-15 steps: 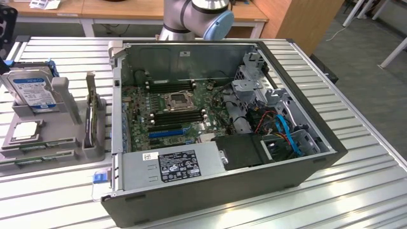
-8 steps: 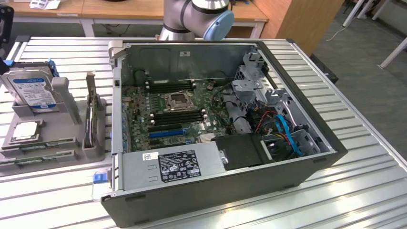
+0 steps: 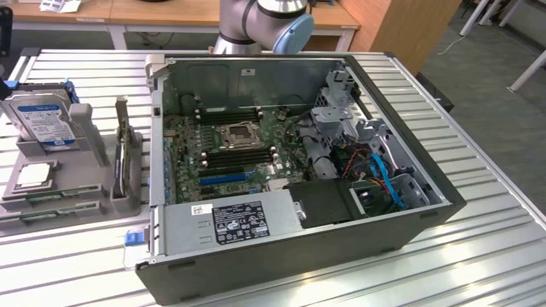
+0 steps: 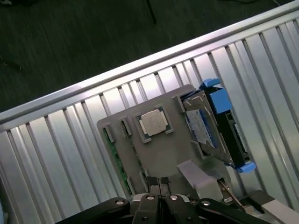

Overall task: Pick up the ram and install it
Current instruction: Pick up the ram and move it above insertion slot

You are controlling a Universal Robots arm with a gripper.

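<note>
**RAM: seated in holder, not gripped**

- **Gripper** [image 4: 159,183]: jaws drawn together with nothing between them. It hangs over the near end of the grey holder [image 4: 166,154] and touches nothing.
- **Ram** [image 4: 116,156]: a thin green stick lying in a slot along one long edge of the holder. It sits just off to the side of the gripper, below it, and apart from the fingertips.
- **Handling, as judged:** light and stiff, but thin, and brittle if bent. The chip faces and the contact edge are best left alone. The best hold is probably across its thickness, near mid-length on the exposed upper edge, lifting straight out of the slot.
- **Further out on the holder:** a silver processor [image 4: 153,122] in the middle, then the hard drive [image 4: 200,128] in its blue carrier on the far side from the ram.
- **Beyond:** slatted metal table [image 4: 70,140]. The open computer case [image 3: 298,256] and its motherboard [image 3: 230,147] stand right beside the holder.
</note>
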